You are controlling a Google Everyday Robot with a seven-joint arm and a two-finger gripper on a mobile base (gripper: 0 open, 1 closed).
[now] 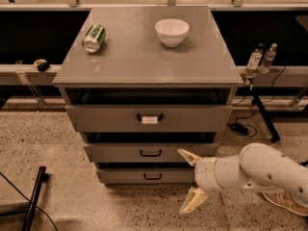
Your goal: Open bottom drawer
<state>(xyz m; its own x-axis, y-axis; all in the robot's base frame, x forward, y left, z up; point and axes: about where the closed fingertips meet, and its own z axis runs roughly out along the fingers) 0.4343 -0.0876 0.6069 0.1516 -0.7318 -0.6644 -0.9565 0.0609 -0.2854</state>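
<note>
The grey three-drawer cabinet [144, 61] stands in the middle of the view. The bottom drawer [125, 176] is the lowest, plain grey front with a small black loop handle [152, 176]; it sits nearly flush under the middle drawer [115, 153]. The top drawer [106, 118] has a white label on its handle. My gripper [188, 181] is open, its two cream fingers [188, 156] spread wide, just right of the bottom drawer's handle and in front of the drawer's right end. The white arm [260, 172] reaches in from the right.
A green can [94, 37] lies on its side and a white bowl [172, 32] stands on the cabinet top. Two small bottles [261, 59] stand at the right with cables below. A black pole [32, 200] lies on the speckled floor at the lower left.
</note>
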